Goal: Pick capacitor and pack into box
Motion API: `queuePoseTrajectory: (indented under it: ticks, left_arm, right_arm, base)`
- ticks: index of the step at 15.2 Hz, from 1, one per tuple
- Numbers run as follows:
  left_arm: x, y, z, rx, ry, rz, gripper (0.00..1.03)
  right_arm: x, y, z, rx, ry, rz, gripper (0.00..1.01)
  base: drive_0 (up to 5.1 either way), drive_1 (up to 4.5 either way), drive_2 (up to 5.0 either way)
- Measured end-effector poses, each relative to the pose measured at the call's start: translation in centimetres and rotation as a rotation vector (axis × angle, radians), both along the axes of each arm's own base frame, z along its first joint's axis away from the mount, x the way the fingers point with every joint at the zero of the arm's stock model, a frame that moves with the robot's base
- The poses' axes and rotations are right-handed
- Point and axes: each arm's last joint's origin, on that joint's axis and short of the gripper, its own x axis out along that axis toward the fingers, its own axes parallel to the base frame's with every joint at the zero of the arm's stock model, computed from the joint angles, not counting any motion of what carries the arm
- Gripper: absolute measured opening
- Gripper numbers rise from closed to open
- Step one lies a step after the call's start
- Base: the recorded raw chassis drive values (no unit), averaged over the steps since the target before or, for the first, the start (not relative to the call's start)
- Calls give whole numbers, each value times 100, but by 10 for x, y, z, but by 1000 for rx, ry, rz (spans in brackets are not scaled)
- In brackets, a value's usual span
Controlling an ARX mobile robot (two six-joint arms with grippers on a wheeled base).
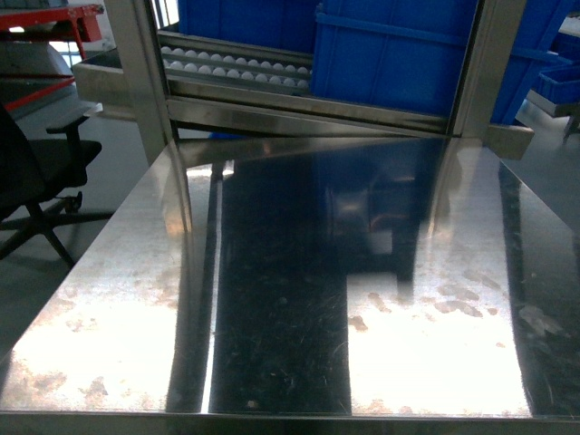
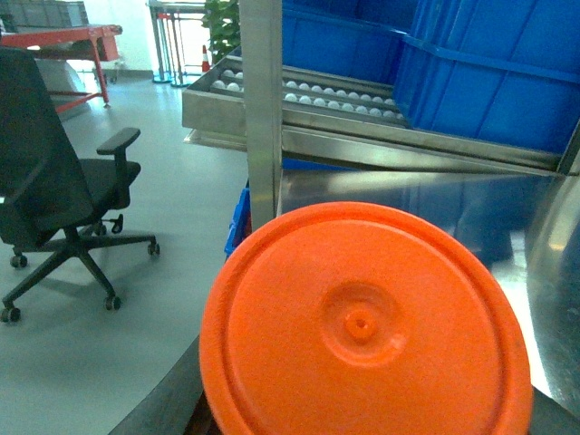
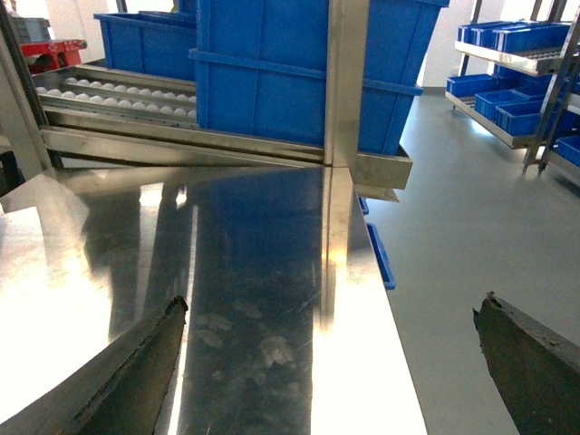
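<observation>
The box is out of view in all three views. The steel table (image 1: 290,299) shows no objects and neither arm in the head view. In the left wrist view a round orange disc (image 2: 362,326) with a small centre dimple fills the lower frame and hides my left gripper's jaws. Only dark slivers show under its left and right edges. My right gripper (image 3: 333,304) is open over the table's right edge (image 3: 381,362), its two dark fingers (image 3: 136,372) wide apart with nothing between them.
Blue plastic bins (image 1: 390,54) stand on a roller conveyor (image 1: 236,68) behind the table, between steel posts (image 3: 346,82). A black office chair (image 2: 54,181) stands on the floor at the left. Racks with more blue bins (image 3: 517,82) line the far right.
</observation>
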Motion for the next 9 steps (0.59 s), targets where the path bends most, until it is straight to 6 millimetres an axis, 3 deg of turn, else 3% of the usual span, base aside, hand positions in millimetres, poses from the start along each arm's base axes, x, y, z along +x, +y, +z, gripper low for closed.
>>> queuePoseTrajectory:
  ticks: [3,9]
  left_arm:
    - [-7,14,-4,-1,-5,25,45]
    - [-16,12,-8,2,-25,-4,44]
  right_arm:
    - [0,0,0,0,0,0,98]
    - [0,0,0,0,0,0,98]
  base:
    - [0,0,0]
    - [0,0,0]
